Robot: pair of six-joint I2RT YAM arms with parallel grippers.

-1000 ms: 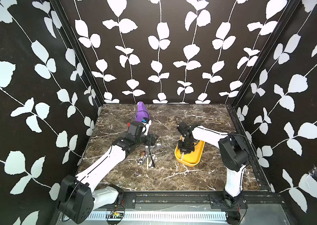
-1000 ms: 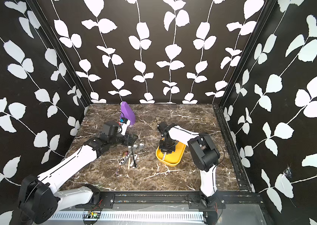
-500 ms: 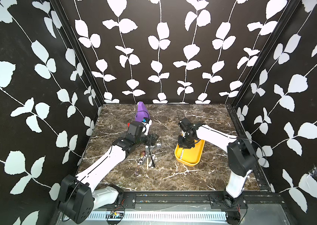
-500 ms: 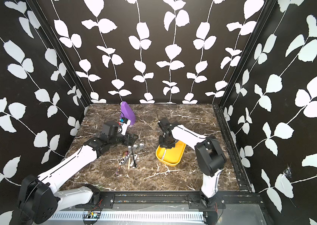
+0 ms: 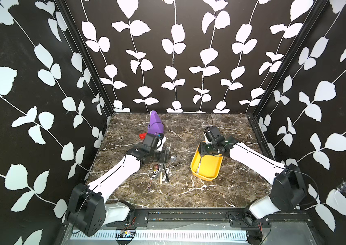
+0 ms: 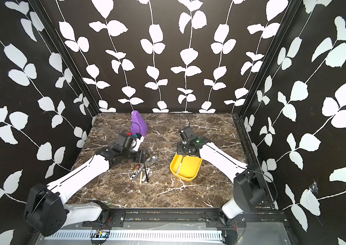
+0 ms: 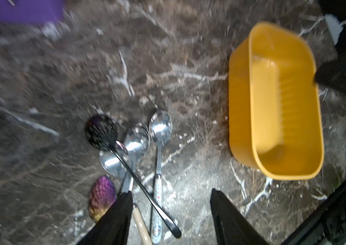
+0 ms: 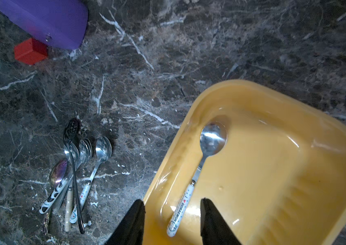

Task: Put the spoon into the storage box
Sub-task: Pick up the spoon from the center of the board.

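- One spoon (image 8: pixel 197 178) lies flat inside my yellow box (image 8: pixel 295 161), along its wall, white printed handle between the tips of my right gripper (image 8: pixel 172 220) but not touching them.
- My right gripper's jaws stand apart, holding nothing, above the box's far end in both top views (image 5: pixel 207 148).
- My left gripper (image 7: pixel 167 212) hangs spread and empty over the spoon pile (image 7: pixel 133 157) on the table (image 5: pixel 189 191).
- Farther back, a purple wedge (image 5: pixel 155 125) touches a red block (image 8: pixel 30 51).
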